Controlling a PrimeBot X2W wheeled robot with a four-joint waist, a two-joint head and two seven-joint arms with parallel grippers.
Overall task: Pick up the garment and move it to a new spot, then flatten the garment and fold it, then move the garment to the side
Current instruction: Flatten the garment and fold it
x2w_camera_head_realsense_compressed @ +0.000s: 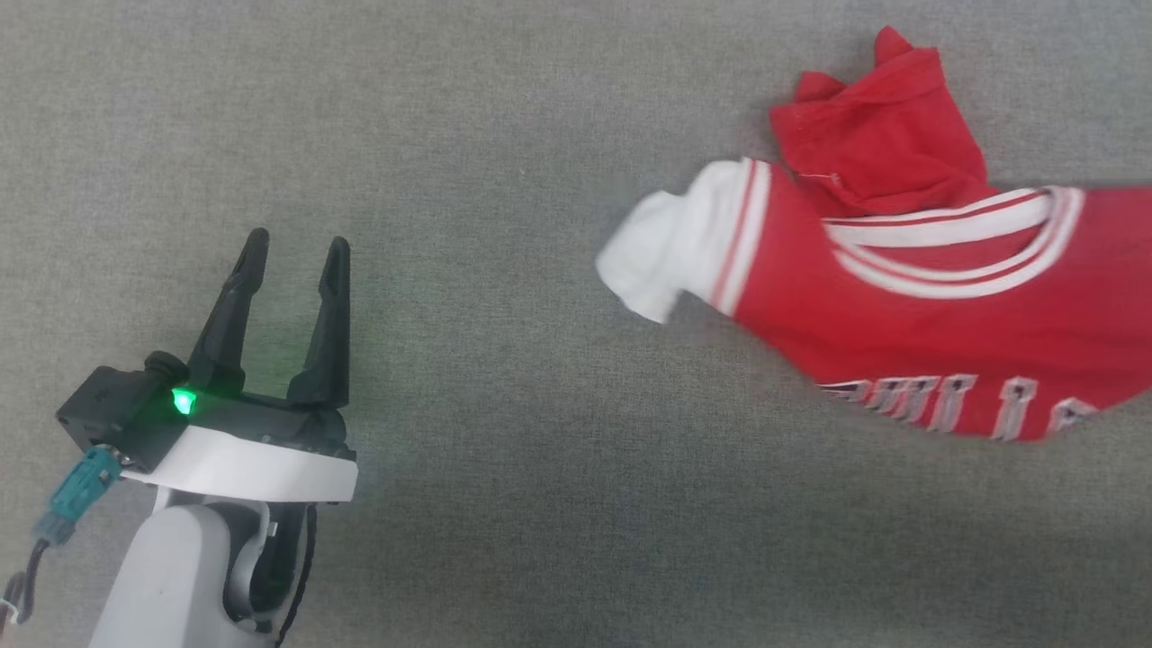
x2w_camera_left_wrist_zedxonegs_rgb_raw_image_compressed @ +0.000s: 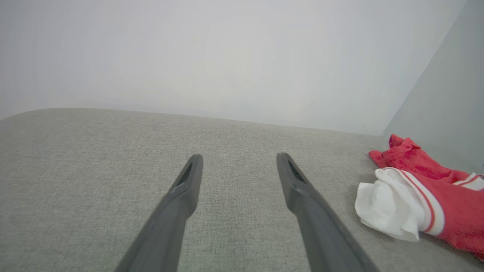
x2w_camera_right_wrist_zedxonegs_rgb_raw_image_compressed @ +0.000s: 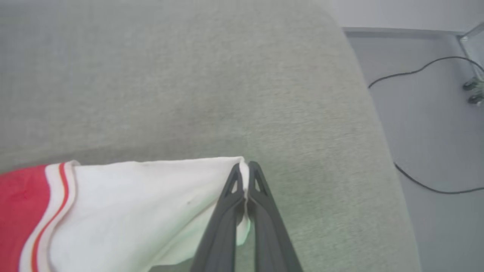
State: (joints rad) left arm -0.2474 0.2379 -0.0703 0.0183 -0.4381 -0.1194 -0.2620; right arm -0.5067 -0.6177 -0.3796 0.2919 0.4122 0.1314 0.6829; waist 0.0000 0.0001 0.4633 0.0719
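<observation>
At the right hand (x2w_camera_right_wrist_zedxonegs_rgb_raw_image_compressed: 245,167): pinched shut on the hem corner of a white sleeve (x2w_camera_right_wrist_zedxonegs_rgb_raw_image_compressed: 143,196) of the garment (x2w_camera_head_realsense_compressed: 900,297), cloth showing between the fingertips. Thin bite, right at the edge; could slip out under a hard tug. Sleeve looks raised off the bench (x2w_camera_head_realsense_compressed: 504,504), shadow underneath.

At the left hand (x2w_camera_head_realsense_compressed: 297,241): spread fairly wide, holding nothing, poised over bare bench, well apart from the cloth.

Further out: garment bunched on the grey fabric-covered bench, toward the robot's right, running off the head view's right edge. Second white sleeve (x2w_camera_head_realsense_compressed: 666,256) rolled up, pointing toward the left hand. Striped collar trim (x2w_camera_head_realsense_compressed: 945,261) face up, lettering (x2w_camera_head_realsense_compressed: 954,400) along the near edge, red flap (x2w_camera_head_realsense_compressed: 873,135) crumpled at the far side.

Handling, as a guess: light, limp, zero stiffness; sags from any single grip and likely drags on the bench fabric instead of sliding. Needs two holds to spread flat. Best second hold for the left hand: the rolled sleeve, or the striped band (x2w_camera_head_realsense_compressed: 740,234) beside it. Avoid mid-panel pinches; more bunching that way.

Past the bench edge: floor (x2w_camera_right_wrist_zedxonegs_rgb_raw_image_compressed: 435,121), black cable (x2w_camera_right_wrist_zedxonegs_rgb_raw_image_compressed: 419,70) lying on it.
</observation>
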